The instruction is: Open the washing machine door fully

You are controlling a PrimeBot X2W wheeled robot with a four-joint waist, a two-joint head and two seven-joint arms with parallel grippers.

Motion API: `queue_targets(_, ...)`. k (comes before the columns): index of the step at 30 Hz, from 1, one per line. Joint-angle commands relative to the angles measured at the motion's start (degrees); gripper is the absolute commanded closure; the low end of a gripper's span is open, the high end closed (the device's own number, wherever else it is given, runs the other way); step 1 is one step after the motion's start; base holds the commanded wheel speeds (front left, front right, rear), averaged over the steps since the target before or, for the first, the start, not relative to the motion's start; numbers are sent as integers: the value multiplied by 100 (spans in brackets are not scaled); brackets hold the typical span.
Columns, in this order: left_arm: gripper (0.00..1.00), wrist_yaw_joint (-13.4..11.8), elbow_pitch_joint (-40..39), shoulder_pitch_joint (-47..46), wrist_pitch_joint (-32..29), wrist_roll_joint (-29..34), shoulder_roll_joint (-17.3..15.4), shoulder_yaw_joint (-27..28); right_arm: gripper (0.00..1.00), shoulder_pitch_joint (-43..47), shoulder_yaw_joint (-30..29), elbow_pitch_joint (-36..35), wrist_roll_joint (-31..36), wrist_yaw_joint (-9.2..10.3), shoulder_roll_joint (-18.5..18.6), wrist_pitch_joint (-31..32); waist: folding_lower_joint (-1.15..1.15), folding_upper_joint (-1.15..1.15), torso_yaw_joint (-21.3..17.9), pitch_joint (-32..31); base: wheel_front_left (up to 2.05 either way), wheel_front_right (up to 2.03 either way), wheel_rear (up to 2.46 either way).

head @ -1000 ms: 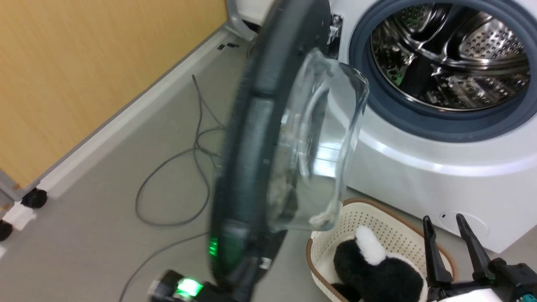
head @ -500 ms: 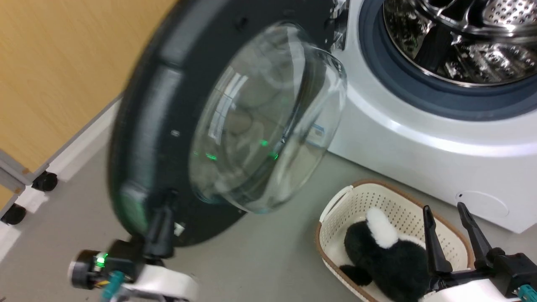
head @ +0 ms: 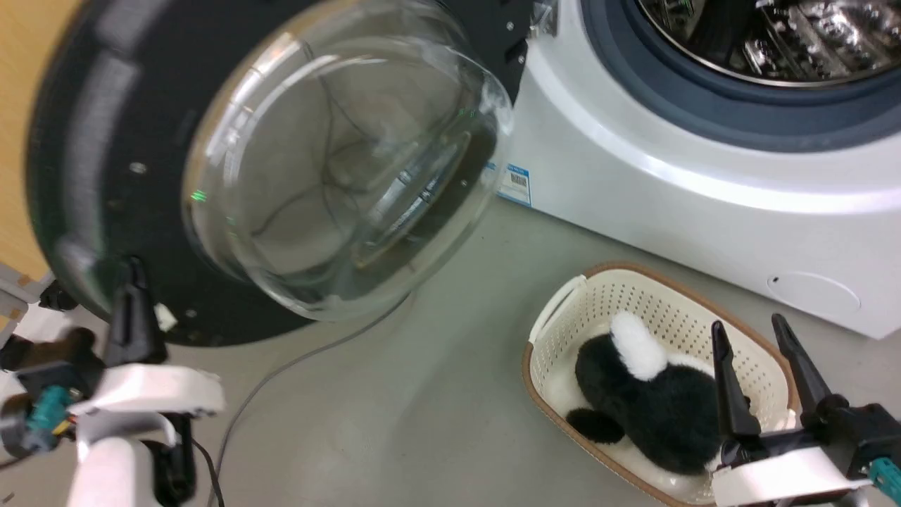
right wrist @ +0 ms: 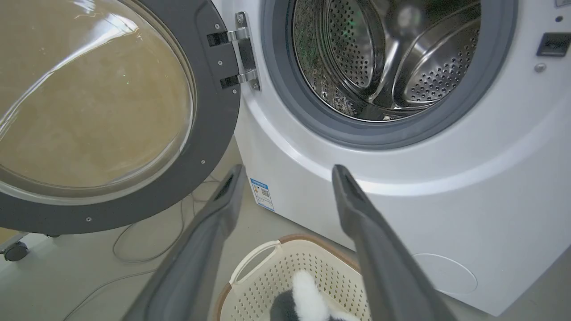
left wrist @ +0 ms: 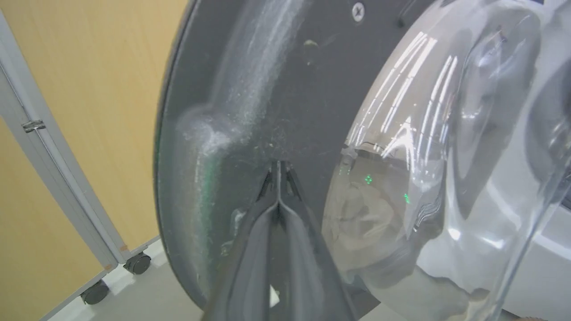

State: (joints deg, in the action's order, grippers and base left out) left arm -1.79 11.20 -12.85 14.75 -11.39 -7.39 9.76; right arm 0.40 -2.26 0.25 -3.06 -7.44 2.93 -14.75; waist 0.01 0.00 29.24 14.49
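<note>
Hanging wide open at ten o'clock, the washing machine door (head: 84, 176) is hinged to the washing machine (head: 669, 176) at one o'clock. The left gripper (left wrist: 279, 169), pinched closed, touches its black rim at eight o'clock; the right gripper (head: 747, 324) gapes above the basket (head: 556, 331) at five o'clock

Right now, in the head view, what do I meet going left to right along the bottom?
Left claw → grey cable → black-and-white plush toy → right claw.

Door (head: 84, 141) left of washer (head: 669, 190); basket (head: 557, 338) in front, toy (head: 654, 415) inside.
</note>
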Motion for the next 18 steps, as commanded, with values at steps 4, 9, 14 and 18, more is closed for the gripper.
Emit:
queue_targets(4, 100, 81, 298, -368, 25, -9, -33, 386, 0, -210, 3, -26, 68, -5, 32, -25, -1, 0, -120, 168, 0, 0, 0)
queue_targets(9, 100, 224, 709, -706, 25, 55, -91, 734, 0, -332, 14, -24, 98, -5, 59, -25, -1, 0, -253, 306, 0, 0, 0)
queue_targets(14, 100, 305, 1164, -1058, 25, 135, -195, 1027, 0, -419, 13, -29, 121, -5, 92, -25, -1, 0, -397, 426, 0, 0, 0)
queue_targets(18, 100, 343, 1430, -1315, 25, 187, -302, 1253, 0, -462, 0, -50, 134, -5, 106, -25, -1, 0, -501, 504, 0, 0, 0)
